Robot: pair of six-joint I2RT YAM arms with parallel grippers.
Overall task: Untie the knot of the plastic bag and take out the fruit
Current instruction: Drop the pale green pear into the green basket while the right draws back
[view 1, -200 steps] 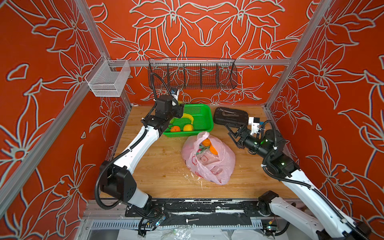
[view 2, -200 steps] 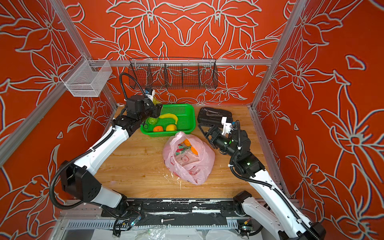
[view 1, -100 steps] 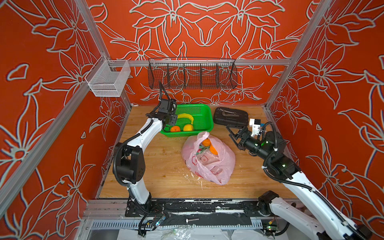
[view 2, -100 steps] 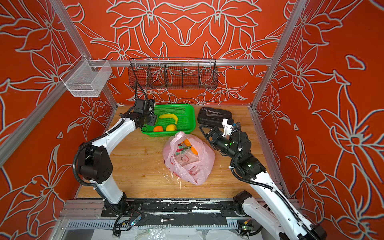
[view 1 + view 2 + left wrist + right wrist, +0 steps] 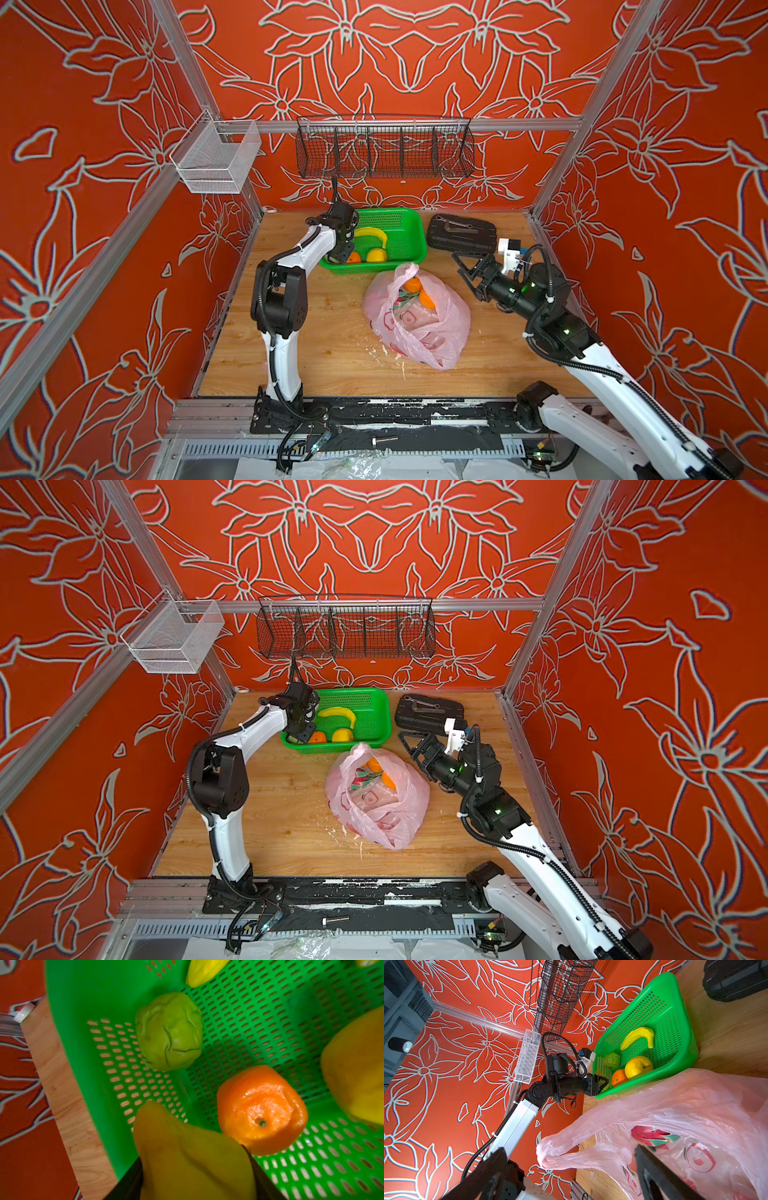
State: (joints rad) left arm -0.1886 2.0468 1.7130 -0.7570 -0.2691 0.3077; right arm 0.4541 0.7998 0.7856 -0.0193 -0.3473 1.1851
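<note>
Basket behind plastic bag, black case alongside.

Wooden table: bag, basket, case

Probably lab: aluminium frame, patterned walls
</note>
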